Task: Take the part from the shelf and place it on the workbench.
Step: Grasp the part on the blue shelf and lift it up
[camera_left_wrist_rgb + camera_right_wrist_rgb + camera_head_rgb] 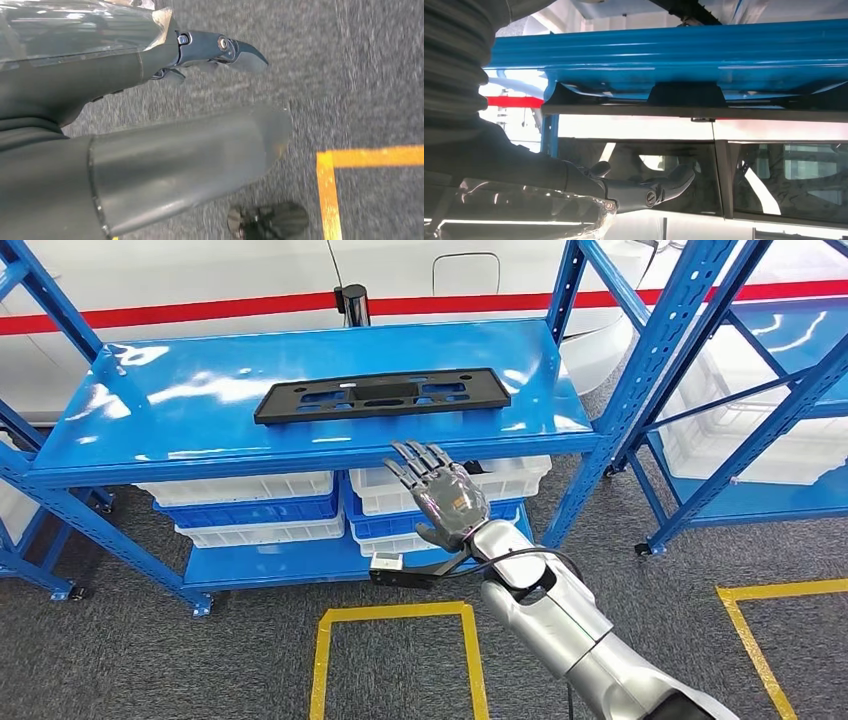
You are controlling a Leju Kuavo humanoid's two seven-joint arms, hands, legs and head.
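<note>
The part point(381, 395), a long flat black plastic plate with rectangular cut-outs, lies flat on the top level of the blue shelf point(150, 430), about midway across and nearer its front edge than its back. The right hand point(440, 498) is raised just in front of that front edge, below and slightly right of the part's middle, not touching it; its fingers point(410, 458) are spread and extended toward the shelf, holding nothing. In the right wrist view the dark fingers point(671, 182) reach out beneath the blue lip of the shelf, with the part's dark edge point(684, 94) seen above them. The left hand point(150, 145) hangs over grey carpet point(350, 75), its thick thumb and dark fingers loosely apart and holding nothing. The shelf is glossy painted metal with perforated uprights; on its lower level sit white and blue plastic crates point(250, 502). Yellow tape lines point(395, 615) mark the rough grey carpet, and a white car with a red barrier belt in front of it stands behind the shelf.
</note>
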